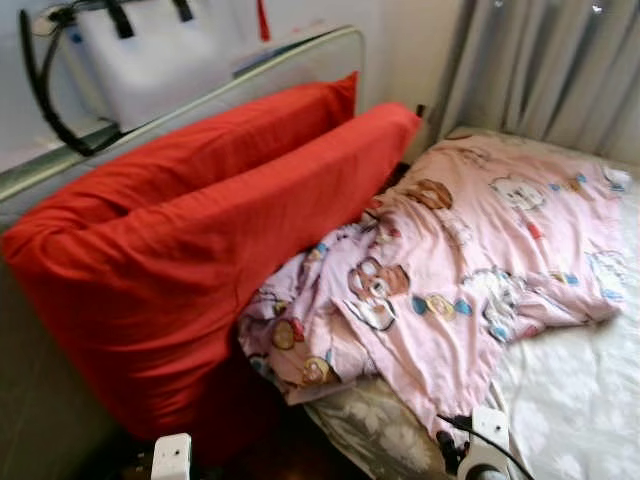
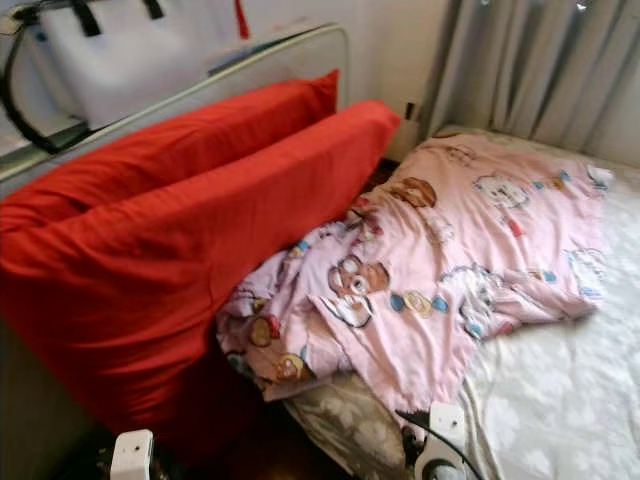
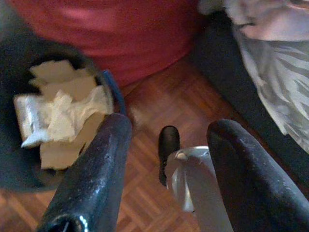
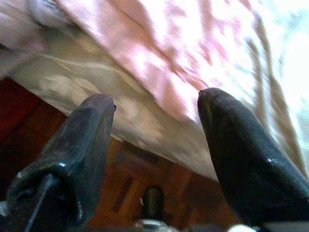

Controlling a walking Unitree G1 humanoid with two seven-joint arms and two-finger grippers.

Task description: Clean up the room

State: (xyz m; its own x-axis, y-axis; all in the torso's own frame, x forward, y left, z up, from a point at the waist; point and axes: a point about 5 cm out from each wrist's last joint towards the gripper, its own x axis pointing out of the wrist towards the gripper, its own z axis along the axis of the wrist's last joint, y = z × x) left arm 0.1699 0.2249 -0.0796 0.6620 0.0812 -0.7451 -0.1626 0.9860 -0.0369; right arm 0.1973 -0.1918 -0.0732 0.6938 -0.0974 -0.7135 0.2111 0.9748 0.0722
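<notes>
While both grippers' jaws are held open, a pink blanket (image 1: pixel 470 270) is seen overhanging the bed (image 1: pixel 570 400) edge, perhaps touching red pillows (image 1: pixel 200 240).

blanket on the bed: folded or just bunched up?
Bunched up, not folded. The pink cartoon-print blanket lies crumpled across the bed, one wrinkled end wadded against the red pillows and hanging over the mattress edge.

Grey curtains (image 1: pixel 540 70) hang at upper right of the frame. A white bag (image 1: pixel 150 55) with black straps sits at upper left, behind a metal rail (image 1: pixel 200 95). Wooden parquet floor (image 3: pixel 164 111) lies beneath the bed.
</notes>
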